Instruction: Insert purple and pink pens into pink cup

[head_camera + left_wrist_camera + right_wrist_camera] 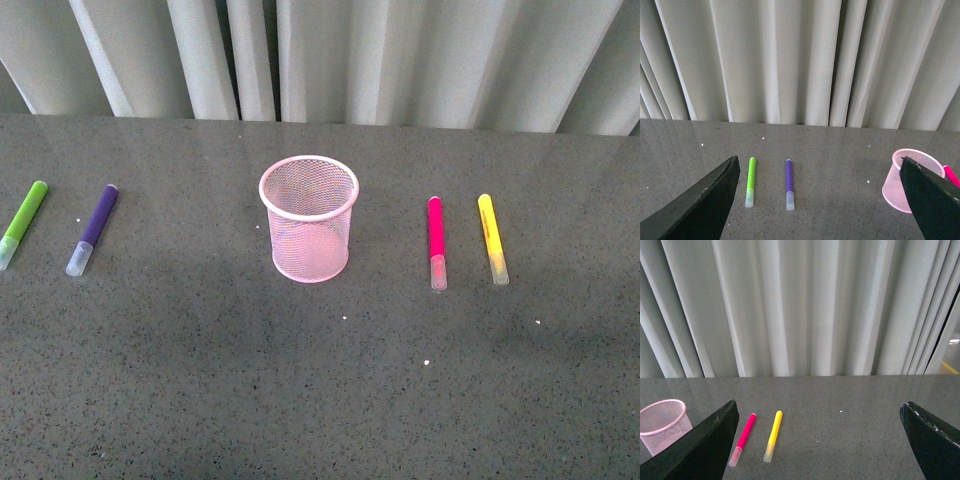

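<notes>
Grey table [200, 380] bears pink mesh cup [309, 222], rim seemingly solid; left hand [818, 160], right hand [819, 403] splayed

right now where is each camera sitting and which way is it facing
Front view: on the robot's body, facing forward over the table at the pink cup, purple pen to its left, pink pen to its right; no arm shows.
Left wrist view: on the left arm, facing the curtain; open left hand frames the purple pen and green marker.
Right wrist view: on the right arm, facing the curtain; open right hand frames the pink pen and yellow marker.
Shared: both wrist views catch the pink cup.
</notes>
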Motion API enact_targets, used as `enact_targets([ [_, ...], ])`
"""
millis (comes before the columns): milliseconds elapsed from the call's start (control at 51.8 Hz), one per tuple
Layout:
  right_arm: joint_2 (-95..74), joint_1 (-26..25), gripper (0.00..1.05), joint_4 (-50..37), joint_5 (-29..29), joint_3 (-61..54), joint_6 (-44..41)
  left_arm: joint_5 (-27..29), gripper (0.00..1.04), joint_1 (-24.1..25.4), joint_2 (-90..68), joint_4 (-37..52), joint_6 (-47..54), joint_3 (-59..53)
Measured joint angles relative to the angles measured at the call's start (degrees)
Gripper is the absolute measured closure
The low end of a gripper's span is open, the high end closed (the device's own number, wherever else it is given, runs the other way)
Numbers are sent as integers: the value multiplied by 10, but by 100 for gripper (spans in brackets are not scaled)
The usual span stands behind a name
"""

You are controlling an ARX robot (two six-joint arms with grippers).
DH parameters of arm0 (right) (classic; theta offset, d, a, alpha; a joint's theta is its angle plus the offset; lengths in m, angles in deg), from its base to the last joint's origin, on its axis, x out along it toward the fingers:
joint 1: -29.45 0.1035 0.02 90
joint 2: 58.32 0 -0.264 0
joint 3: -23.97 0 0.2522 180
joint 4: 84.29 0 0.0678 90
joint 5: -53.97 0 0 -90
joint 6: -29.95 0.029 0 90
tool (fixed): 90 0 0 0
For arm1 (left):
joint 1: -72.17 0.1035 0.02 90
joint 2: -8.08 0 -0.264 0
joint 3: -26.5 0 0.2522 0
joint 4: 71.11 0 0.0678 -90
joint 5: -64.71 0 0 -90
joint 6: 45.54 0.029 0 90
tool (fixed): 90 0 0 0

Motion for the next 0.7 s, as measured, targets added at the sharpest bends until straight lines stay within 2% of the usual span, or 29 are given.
enact_targets([
  [695,0,0,7,0,0,0,0,0,7,0,0,0,0,0],
])
